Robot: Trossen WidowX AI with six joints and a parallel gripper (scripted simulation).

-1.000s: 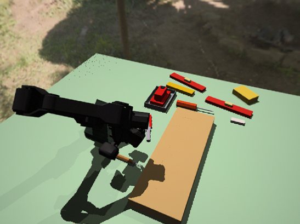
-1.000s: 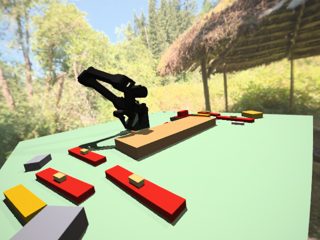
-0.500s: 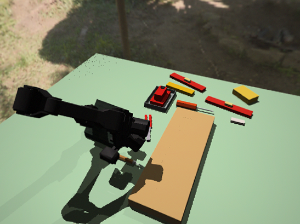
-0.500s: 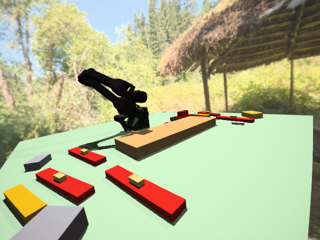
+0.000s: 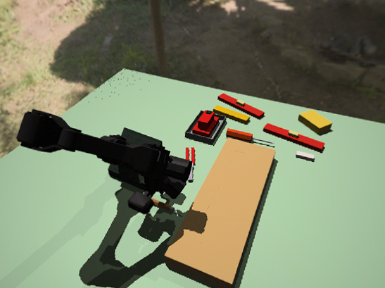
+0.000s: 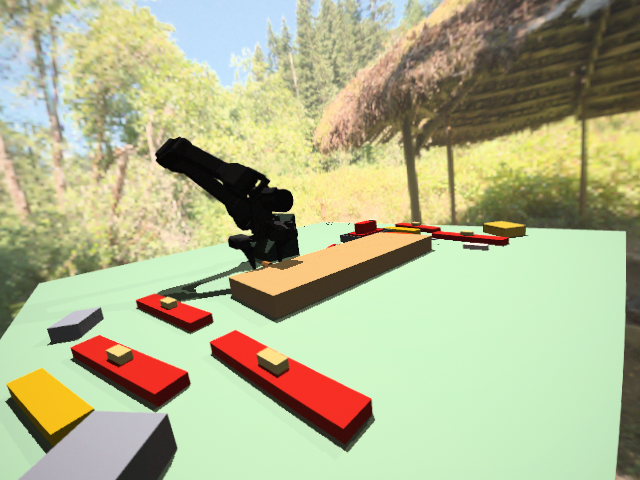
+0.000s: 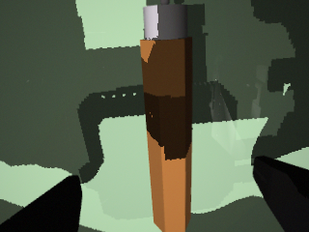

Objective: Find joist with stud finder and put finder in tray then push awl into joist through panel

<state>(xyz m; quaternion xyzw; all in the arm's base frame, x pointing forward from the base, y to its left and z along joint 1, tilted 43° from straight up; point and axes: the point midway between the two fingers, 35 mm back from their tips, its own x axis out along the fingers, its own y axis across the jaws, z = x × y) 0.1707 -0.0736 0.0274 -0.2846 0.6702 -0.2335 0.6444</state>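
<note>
Toward the left edge of the table (image 5: 320,228) (image 6: 465,335) (image 7: 126,169), nearest the exterior view, a yellow block (image 6: 49,405) adjoins a grey one (image 6: 103,444). Farther in lies the tan floor panel (image 5: 229,198) (image 6: 330,268). Just beside its long side, the pincer (image 5: 154,201) (image 6: 264,263) (image 7: 170,176) is released, fingers apart astride the awl's orange handle (image 5: 162,205) (image 6: 266,264) (image 7: 169,121). Nearer the far edge, the red stud finder (image 5: 205,121) (image 6: 365,227) sits in the tray (image 5: 200,139) (image 6: 348,238).

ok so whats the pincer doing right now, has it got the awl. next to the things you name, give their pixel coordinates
Pincer (image 7: 170,176): open, holding nothing; the awl's orange handle (image 5: 162,204) (image 7: 175,193) lies between its spread fingers.
</note>
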